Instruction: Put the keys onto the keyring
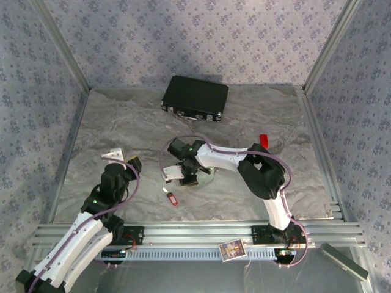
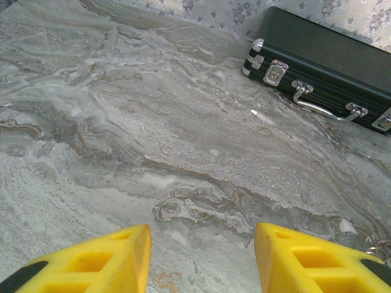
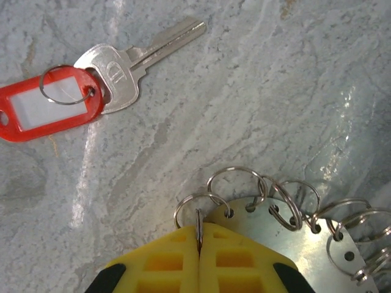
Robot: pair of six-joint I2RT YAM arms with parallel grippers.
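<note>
From the top view: finds the left gripper [image 1: 131, 162] near the left edge of the worktop [image 1: 110, 122], fingers spread with nothing between. Finds the right gripper [image 1: 186, 178] low at mid-worktop, the red-tagged key [image 1: 173, 197] lying just beside it toward the near edge. Notes a black case [image 1: 195, 97] by the far edge and a red block [image 1: 264, 140] toward the right edge.

From the left wrist: looks between parted yellow fingers [image 2: 104, 259] onto bare marbled surface, the black case [image 2: 324, 67] further off.

From the right wrist: catches the right gripper [image 3: 198, 231] clenched, tips pressed together on one small split ring [image 3: 183, 204] at the rim of the keyring [image 3: 287, 229], a flat metal disc edged with such rings. Places the red-tagged key [image 3: 131, 61] flat on the worktop, apart from the keyring.
</note>
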